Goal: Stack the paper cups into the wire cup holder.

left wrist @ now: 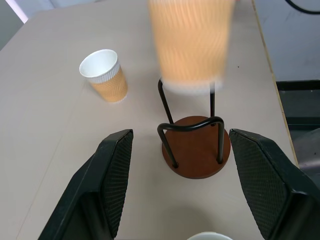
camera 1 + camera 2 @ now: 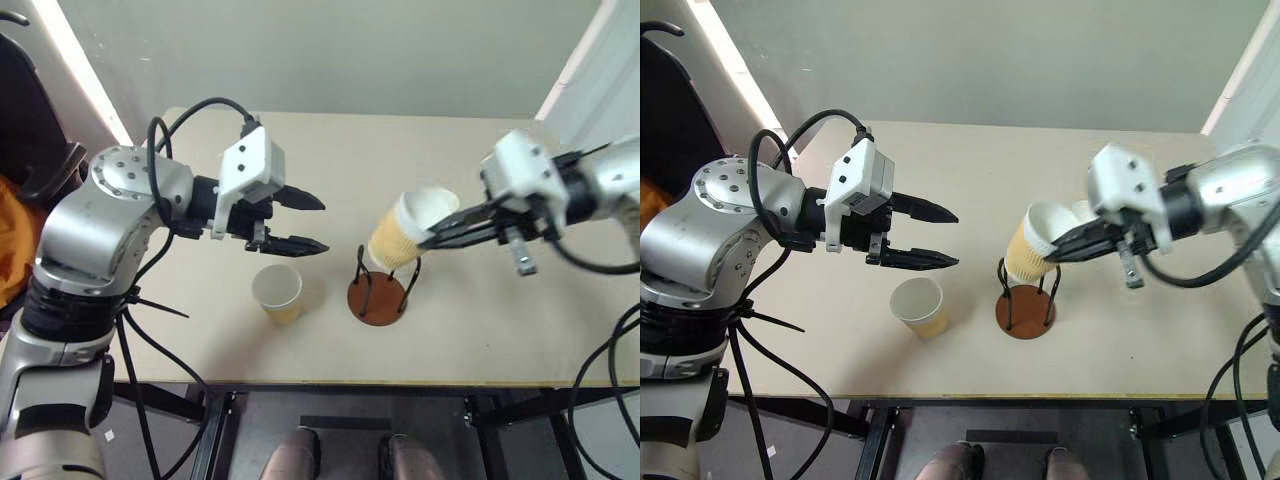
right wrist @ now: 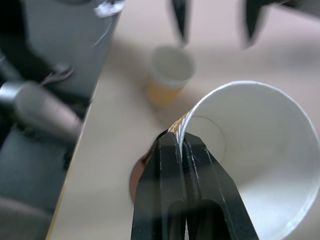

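Carrying a tan ribbed paper cup with a white rolled rim (image 2: 408,232), you are pinching its wall in the right gripper (image 2: 437,238), tilted above the black-wire, brown-disc cup holder (image 2: 378,290) at frame centre. Next you are needing to level it over the loops. A second cup (image 2: 278,292) is standing lower left, under the part-open left gripper (image 2: 308,222).

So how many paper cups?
3 paper cups: one pinched by the right tool above the wire cup holder, one standing by the left tool, one standing beyond the holder.
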`<state>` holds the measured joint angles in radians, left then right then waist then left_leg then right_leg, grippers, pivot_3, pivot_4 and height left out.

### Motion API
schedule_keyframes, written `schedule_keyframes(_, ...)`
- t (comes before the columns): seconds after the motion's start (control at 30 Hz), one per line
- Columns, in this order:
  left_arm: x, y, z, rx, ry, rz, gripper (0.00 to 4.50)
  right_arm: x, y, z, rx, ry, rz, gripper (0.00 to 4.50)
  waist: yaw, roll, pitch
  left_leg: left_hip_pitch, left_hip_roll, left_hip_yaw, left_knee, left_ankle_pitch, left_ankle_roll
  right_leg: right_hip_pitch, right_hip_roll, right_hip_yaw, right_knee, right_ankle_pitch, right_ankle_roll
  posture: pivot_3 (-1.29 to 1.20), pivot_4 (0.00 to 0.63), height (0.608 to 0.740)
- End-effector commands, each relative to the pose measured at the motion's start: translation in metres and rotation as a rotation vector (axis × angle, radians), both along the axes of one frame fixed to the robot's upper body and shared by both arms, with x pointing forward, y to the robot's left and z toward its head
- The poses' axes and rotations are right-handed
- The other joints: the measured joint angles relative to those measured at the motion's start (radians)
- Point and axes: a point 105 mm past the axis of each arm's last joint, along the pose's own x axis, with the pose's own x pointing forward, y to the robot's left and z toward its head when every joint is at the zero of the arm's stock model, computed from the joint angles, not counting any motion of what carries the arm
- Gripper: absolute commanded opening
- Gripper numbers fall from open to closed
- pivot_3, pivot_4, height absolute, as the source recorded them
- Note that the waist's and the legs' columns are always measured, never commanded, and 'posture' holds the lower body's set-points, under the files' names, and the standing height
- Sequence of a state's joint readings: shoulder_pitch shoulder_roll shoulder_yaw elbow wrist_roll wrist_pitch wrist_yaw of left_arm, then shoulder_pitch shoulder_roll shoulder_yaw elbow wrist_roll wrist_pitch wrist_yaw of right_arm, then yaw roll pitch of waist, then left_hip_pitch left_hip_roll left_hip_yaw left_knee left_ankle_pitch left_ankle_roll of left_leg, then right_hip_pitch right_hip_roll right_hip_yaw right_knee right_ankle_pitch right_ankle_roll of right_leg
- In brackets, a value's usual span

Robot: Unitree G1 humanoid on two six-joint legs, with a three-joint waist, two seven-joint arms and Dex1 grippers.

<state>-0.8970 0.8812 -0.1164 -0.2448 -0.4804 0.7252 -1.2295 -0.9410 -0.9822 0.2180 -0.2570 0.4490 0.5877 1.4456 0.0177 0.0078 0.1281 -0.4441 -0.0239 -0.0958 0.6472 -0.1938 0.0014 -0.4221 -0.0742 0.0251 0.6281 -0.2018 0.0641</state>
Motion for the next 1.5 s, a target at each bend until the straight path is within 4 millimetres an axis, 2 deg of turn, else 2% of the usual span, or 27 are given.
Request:
schedule_keyframes(0.03, -0.005, 0.000, 0.011, -0.003, -0.054, 0.012, 3.29, 0.009, 0.002, 0.000, -0.060, -0.077, 0.013, 0.04, 0.000, 0.000, 0.000, -0.001, 0.000, 0.000, 0.000, 0.000, 0.000, -0.001, 0.000, 0.000, 0.000, 0.000, 0.000, 0.00, 0.150, 0.740)
schedule_keyframes(0.3, -0.008, 0.002, 0.009, 0.009, -0.054, 0.033, 3.29, 0.023, 0.001, -0.018, -0.161, -0.109, 0.020, 0.04, -0.002, 0.000, 0.000, 0.000, 0.001, 0.000, 0.000, -0.001, -0.001, -0.001, 0.000, -0.001, 0.001, 0.000, -0.001, 0.00, 0.150, 0.740)
schedule_keyframes(0.6, -0.008, 0.008, 0.008, 0.017, -0.053, 0.053, 3.29, 0.022, 0.007, -0.010, -0.167, -0.140, 0.085, 0.04, -0.002, 0.000, 0.000, 0.000, 0.001, 0.000, 0.000, -0.002, -0.002, -0.001, 0.000, -0.002, 0.001, 0.001, -0.003, 0.00, 0.150, 0.740)
schedule_keyframes(0.7, -0.007, 0.008, 0.008, 0.019, -0.055, 0.050, 3.29, 0.021, 0.012, -0.009, -0.191, -0.141, 0.124, 0.55, -0.003, 0.000, 0.000, 0.000, 0.001, 0.000, -0.001, -0.002, -0.002, -0.002, 0.000, -0.002, 0.002, 0.001, -0.004, 0.00, 0.150, 0.740)
schedule_keyframes(0.87, -0.003, 0.007, 0.008, 0.017, -0.070, 0.057, 3.29, 0.028, 0.010, -0.003, -0.216, -0.178, 0.107, 2.23, -0.003, 0.000, 0.000, 0.000, 0.001, 0.000, -0.001, -0.001, -0.002, -0.002, 0.000, -0.002, 0.002, 0.001, -0.006, 0.00, 0.150, 0.740)
schedule_keyframes(0.97, 0.004, 0.006, 0.013, -0.016, -0.102, 0.094, 3.29, 0.045, -0.011, 0.018, -0.187, -0.232, -0.014, 3.31, -0.002, 0.000, 0.000, 0.000, 0.001, 0.000, -0.001, -0.001, -0.003, -0.002, 0.000, -0.002, 0.002, 0.001, -0.006, 0.00, 0.150, 0.740)
schedule_keyframes(1.07, 0.025, 0.007, 0.014, -0.049, -0.137, 0.210, 3.29, 0.083, -0.041, 0.025, -0.185, -0.282, -0.223, 4.36, -0.001, 0.000, 0.000, 0.000, 0.001, -0.001, 0.000, -0.001, -0.003, -0.002, -0.001, -0.002, 0.002, 0.002, -0.007, 0.00, 0.150, 0.740)
schedule_keyframes(1.13, 0.032, 0.006, 0.012, -0.049, -0.144, 0.241, 3.29, 0.103, -0.053, 0.021, -0.204, -0.296, -0.306, 4.36, -0.001, 0.000, 0.000, 0.001, 0.001, -0.001, 0.000, -0.001, -0.002, -0.002, -0.001, -0.002, 0.002, 0.003, -0.009, 0.00, 0.150, 0.740)
schedule_keyframes(1.27, 0.029, 0.003, 0.006, -0.035, -0.135, 0.216, 3.29, 0.134, -0.063, 0.000, -0.275, -0.286, -0.397, 4.36, -0.006, 0.001, 0.000, 0.002, 0.001, -0.001, -0.002, -0.003, -0.001, -0.004, 0.000, -0.001, 0.003, 0.005, -0.009, 0.00, 0.150, 0.740)
schedule_keyframes(1.37, 0.027, 0.001, 0.005, -0.034, -0.133, 0.207, 3.29, 0.146, -0.065, -0.009, -0.316, -0.291, -0.422, 4.36, -0.006, 0.002, 0.001, 0.001, 0.002, -0.001, -0.004, -0.004, 0.001, -0.007, 0.000, -0.001, 0.007, 0.008, -0.003, 0.00, 0.150, 0.740)
schedule_keyframes(1.5, 0.026, 0.003, 0.004, -0.044, -0.125, 0.224, 3.29, 0.159, -0.066, -0.023, -0.384, -0.311, -0.454, 4.36, -0.005, 0.002, 0.001, -0.001, 0.002, -0.001, -0.009, -0.002, -0.003, -0.013, 0.000, -0.001, 0.012, 0.007, -0.005, 0.00, 0.150, 0.740)
